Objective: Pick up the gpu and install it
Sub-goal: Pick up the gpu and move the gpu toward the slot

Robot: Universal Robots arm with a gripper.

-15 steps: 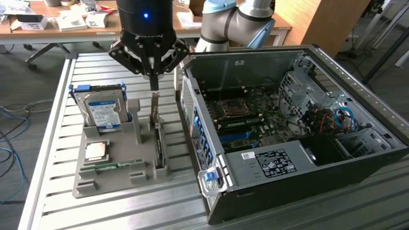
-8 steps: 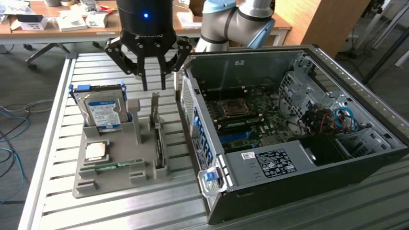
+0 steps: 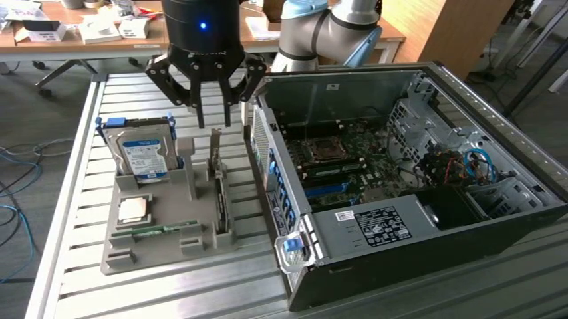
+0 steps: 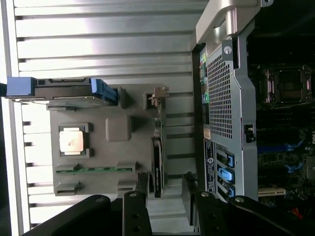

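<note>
The hand (image 3: 215,121) hangs above the gpu (image 3: 217,193), its fingers partly open and holding nothing. The gpu stands on edge in a grey holder (image 3: 146,256) on the bench (image 3: 133,292), beside the open computer case (image 3: 355,269).

Wooden desk (image 3: 71,45) behind, grey floor (image 3: 36,113), blue cables (image 3: 10,163)

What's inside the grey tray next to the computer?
A hard drive standing up, a square processor chip, a green RAM stick and the gpu on its edge. The tray hides the drive's and gpu's bottom edges.
</note>
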